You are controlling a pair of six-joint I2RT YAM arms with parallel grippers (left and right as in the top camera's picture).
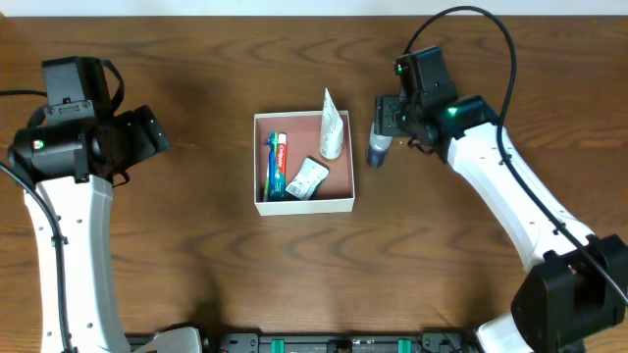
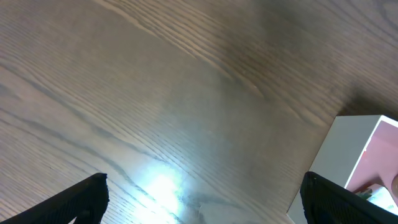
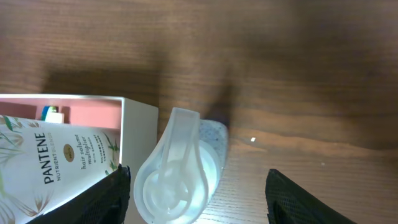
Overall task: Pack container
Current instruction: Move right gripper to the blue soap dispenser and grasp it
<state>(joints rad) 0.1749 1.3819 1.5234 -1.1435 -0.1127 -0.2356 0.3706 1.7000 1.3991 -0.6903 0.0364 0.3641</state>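
Dark wood-grain desk point(image 1: 196, 255) fills every view, and the container point(image 1: 340, 203) sits at its middle, thin white walls around a pinkish floor. It already holds a toothpaste tube point(image 1: 280, 167) along its left side, a small green-and-white packet point(image 1: 308, 178) near the front, and a white Pantene tube point(image 1: 332, 126) propped against the far right corner.

Your right end effector point(image 1: 381, 132) hangs just outside the container's right wall, over a small bottle point(image 1: 378, 149) with a clear flip cap. In the right wrist view the bottle point(image 3: 180, 168) sits between the two fingers point(image 3: 118, 196) with bare desk showing on its right side, so the jaws are spread and not clamped on it. You look almost straight down on the cap, so the bottle's long axis seems to run close to upright, though you cannot be sure of the tilt.

The relation that matters: from this bottle the container lies directly to the robot's left, its white wall point(image 3: 140, 124) just beside the cap. By my reading, once you have a grip you need a lift over that wall and a short carry leftward.

Your left end effector point(image 2: 205, 208) is spread wide over bare desk, holding nothing, well apart from the container's left side. The right arm is clearly the nearer one.
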